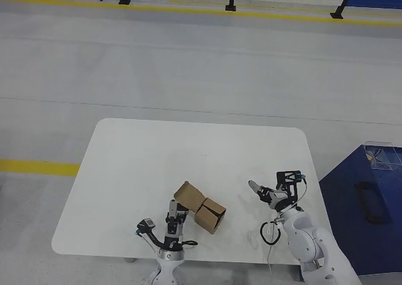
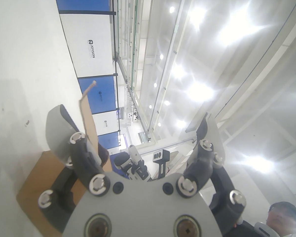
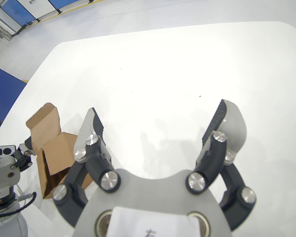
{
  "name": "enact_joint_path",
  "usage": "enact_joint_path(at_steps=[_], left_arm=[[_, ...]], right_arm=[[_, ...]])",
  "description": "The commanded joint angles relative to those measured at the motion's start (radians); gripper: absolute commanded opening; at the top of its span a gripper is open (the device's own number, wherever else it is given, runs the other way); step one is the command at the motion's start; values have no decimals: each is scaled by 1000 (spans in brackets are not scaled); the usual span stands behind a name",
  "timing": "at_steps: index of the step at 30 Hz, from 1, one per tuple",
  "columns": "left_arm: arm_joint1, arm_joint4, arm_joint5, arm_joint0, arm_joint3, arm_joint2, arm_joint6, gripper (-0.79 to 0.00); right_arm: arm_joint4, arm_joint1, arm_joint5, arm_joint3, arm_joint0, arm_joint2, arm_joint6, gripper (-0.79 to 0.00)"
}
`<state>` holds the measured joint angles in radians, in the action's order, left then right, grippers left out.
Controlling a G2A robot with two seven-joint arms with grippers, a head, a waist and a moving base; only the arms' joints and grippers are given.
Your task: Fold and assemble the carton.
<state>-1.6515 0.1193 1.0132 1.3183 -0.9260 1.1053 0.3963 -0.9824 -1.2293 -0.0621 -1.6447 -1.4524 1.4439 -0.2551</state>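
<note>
A brown carton (image 1: pixel 200 206) lies on its side near the front edge of the white table (image 1: pixel 187 149), with one end open and a flap (image 1: pixel 187 194) standing up. My left gripper (image 1: pixel 173 211) is at the carton's near-left side, tilted upward. In the left wrist view this gripper (image 2: pixel 135 117) is open, and one finger (image 2: pixel 64 134) rests against the carton's flap (image 2: pixel 88 122). My right gripper (image 1: pixel 272 184) hovers open over bare table to the right of the carton, apart from it. The right wrist view shows the gripper (image 3: pixel 157 107) with nothing in it and the carton (image 3: pixel 54 149) off to the side.
A blue cabinet (image 1: pixel 372 214) stands just past the table's right edge, with a clear plastic box (image 1: pixel 383 153) on top. The table's back half and right side (image 3: pixel 162 62) are bare.
</note>
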Motion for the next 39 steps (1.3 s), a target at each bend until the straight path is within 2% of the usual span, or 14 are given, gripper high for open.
enact_joint_path(at_steps=[1, 18, 25, 32, 36, 39], left_arm=[[2, -18, -1, 6, -16, 5, -22, 0], [14, -21, -1, 61, -121, 2, -166, 0], [17, 36, -12, 95, -159, -19, -215, 0], [7, 202, -87, 134, -210, -53, -151, 0], [-3, 318, -164, 139, -225, -72, -52, 0], [-12, 311, -202, 141, -237, -81, 14, 0]], right_arm=[[0, 0, 0, 0, 0, 0, 0, 0], [0, 0, 0, 0, 0, 0, 0, 0], [0, 0, 0, 0, 0, 0, 0, 0], [0, 0, 0, 0, 0, 0, 0, 0], [0, 0, 0, 0, 0, 0, 0, 0], [0, 0, 0, 0, 0, 0, 0, 0]])
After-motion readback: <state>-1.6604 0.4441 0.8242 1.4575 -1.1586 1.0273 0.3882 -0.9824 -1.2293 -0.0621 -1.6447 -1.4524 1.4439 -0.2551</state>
